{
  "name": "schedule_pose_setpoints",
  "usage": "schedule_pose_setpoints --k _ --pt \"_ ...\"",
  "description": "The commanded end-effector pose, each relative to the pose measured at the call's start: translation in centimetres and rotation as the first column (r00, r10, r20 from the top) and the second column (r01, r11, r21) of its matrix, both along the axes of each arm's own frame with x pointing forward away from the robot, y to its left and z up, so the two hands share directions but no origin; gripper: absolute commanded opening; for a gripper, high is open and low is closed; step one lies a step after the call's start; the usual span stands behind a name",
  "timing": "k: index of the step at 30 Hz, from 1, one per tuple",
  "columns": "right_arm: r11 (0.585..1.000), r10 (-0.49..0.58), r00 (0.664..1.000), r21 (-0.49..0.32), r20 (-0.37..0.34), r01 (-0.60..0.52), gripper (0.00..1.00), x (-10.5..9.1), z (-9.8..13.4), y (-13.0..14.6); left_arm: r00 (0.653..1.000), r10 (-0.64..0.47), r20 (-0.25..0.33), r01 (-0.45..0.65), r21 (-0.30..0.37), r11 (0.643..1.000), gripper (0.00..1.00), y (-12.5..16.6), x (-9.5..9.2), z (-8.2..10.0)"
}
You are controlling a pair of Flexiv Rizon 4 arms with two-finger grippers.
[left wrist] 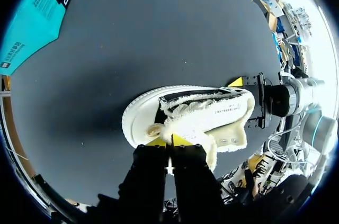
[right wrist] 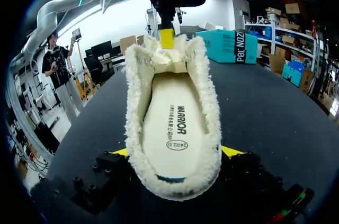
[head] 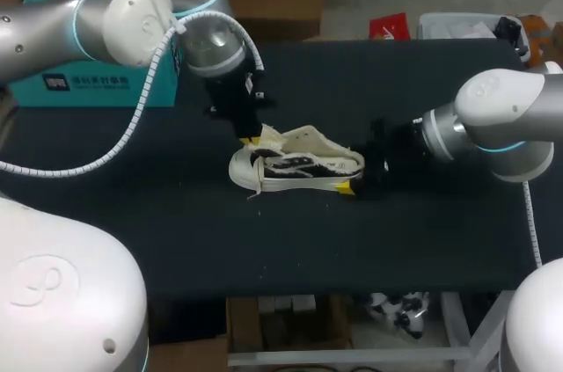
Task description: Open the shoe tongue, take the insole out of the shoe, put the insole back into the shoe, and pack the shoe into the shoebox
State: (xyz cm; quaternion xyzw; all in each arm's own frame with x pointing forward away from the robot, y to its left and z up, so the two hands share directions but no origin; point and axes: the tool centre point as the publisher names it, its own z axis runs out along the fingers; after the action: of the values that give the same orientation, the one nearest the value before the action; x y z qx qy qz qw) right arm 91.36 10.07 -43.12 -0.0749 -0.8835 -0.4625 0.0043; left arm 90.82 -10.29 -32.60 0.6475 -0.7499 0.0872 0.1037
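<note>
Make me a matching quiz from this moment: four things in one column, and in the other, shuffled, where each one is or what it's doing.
Things:
1. left claw
2. right claw
3. insole
4. shoebox

States:
A. lying inside the shoe
B. at the far left of the table
C. open at the shoe's heel end
D. pinching the tongue

Pairs: 1-D, 2-C, 3-A, 4-B

Dim overhead light; pale shoe (head: pixel 299 164) bright against dark table (head: pixel 176 240); glare beyond.
</note>
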Motion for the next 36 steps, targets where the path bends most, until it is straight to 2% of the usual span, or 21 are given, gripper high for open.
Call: schedule_pose_setpoints --k 1,3,5,7,9,15,16,19,20,21,23,25,26,27,28,29,30,31,32,33,36 --pt "1.0 0.0 1.0 0.002 0.001 0.0 0.0 0.1 -0.6 0.0 1.0 -0.009 -0.018 0.008 -0.055 0.998 0.0 0.9 0.5 -0.3" --pt "1.0 0.0 1.0 0.002 0.001 0.0 0.0 0.1 -0.6 0.0 1.0 -0.019 -0.02 0.017 -0.062 0.998 0.02 1.0 0.5 -0.2" --pt "1.0 0.0 1.0 0.002 0.001 0.0 0.0 0.1 -0.6 0.0 0.999 -0.032 -0.016 0.031 -0.071 0.997 0.11 1.1 0.4 0.2" --pt "1.0 0.0 1.0 0.002 0.001 0.0 0.0 0.1 -0.6 0.0 0.999 -0.051 -0.007 0.05 -0.079 0.996 0.27 1.0 0.3 0.8" --pt "1.0 0.0 1.0 0.002 0.001 0.0 0.0 0.1 -0.6 0.0 0.997 -0.074 0.009 0.075 -0.077 0.994 0.38 0.8 0.2 1.9" --pt "1.0 0.0 1.0 0.002 0.001 0.0 0.0 0.1 -0.6 0.0 0.983 -0.16 0.09 0.165 -0.056 0.985 0.55 -0.1 -0.5 6.0" --pt "1.0 0.0 1.0 0.002 0.001 0.0 0.0 0.1 -0.6 0.0 0.979 -0.173 0.108 0.179 -0.045 0.983 0.55 -0.4 -0.6 6.7" --pt "1.0 0.0 1.0 0.002 0.001 0.0 0.0 0.1 -0.6 0.0 0.964 -0.22 0.15 0.226 -0.027 0.974 0.36 -1.3 -0.7 8.9" --pt "1.0 0.0 1.0 0.002 0.001 0.0 0.0 0.1 -0.6 0.0 0.958 -0.24 0.158 0.246 -0.025 0.969 0.2 -1.6 -0.6 9.5" --pt "1.0 0.0 1.0 0.002 0.001 0.0 0.0 0.1 -0.6 0.0 0.949 -0.271 0.162 0.278 -0.019 0.961 0.0 -1.9 -0.5 10.1" --pt "1.0 0.0 1.0 0.002 0.001 0.0 0.0 0.1 -0.6 0.0 0.925 -0.334 0.183 0.339 0.001 0.941 0.0 -2.6 -0.1 11.0" --pt "1.0 0.0 1.0 0.002 0.001 0.0 0.0 0.1 -0.6 0.0 0.875 -0.45 0.179 0.457 0.004 0.889 0.0 -3.3 0.3 11.6" --pt "1.0 0.0 1.0 0.002 0.001 0.0 0.0 0.1 -0.6 0.0 0.835 -0.521 0.178 0.528 0.01 0.849 0.0 -3.6 0.6 11.8" --pt "1.0 0.0 1.0 0.002 0.001 0.0 0.0 0.1 -0.6 0.0 0.748 -0.647 0.147 0.655 -0.009 0.755 0.0 -3.9 0.7 11.8" --pt "1.0 0.0 1.0 0.002 0.001 0.0 0.0 0.1 -0.6 0.0 0.693 -0.71 0.127 0.717 -0.02 0.697 0.0 -4.2 1.0 11.8" --pt "1.0 0.0 1.0 0.002 0.001 0.0 0.0 0.1 -0.6 0.0 0.578 -0.811 0.088 0.816 -0.051 0.576 0.0 -4.5 1.3 11.7" --pt "1.0 0.0 1.0 0.002 0.001 0.0 0.0 0.1 -0.6 0.0 0.558 -0.824 0.102 0.83 -0.066 0.554 0.0 -4.8 1.6 11.7" --pt "1.0 0.0 1.0 0.002 0.001 0.0 0.0 0.1 -0.6 0.0 0.532 -0.842 0.091 0.845 -0.113 0.522 0.0 -5.1 2.2 11.7" --pt "1.0 0.0 1.0 0.002 0.001 0.0 0.0 0.1 -0.6 0.0 0.45 -0.888 0.095 0.889 -0.146 0.435 0.0 -5.4 2.4 11.7" --pt "1.0 0.0 1.0 0.002 0.001 0.0 0.0 0.1 -0.6 0.0 0.411 -0.908 0.082 0.905 -0.155 0.396 0.0 -5.6 2.4 11.8" --pt "1.0 0.0 1.0 0.002 0.001 0.0 0.0 0.1 -0.6 0.0 0.411 -0.908 0.082 0.905 -0.155 0.396 0.0 -5.6 2.4 11.8"
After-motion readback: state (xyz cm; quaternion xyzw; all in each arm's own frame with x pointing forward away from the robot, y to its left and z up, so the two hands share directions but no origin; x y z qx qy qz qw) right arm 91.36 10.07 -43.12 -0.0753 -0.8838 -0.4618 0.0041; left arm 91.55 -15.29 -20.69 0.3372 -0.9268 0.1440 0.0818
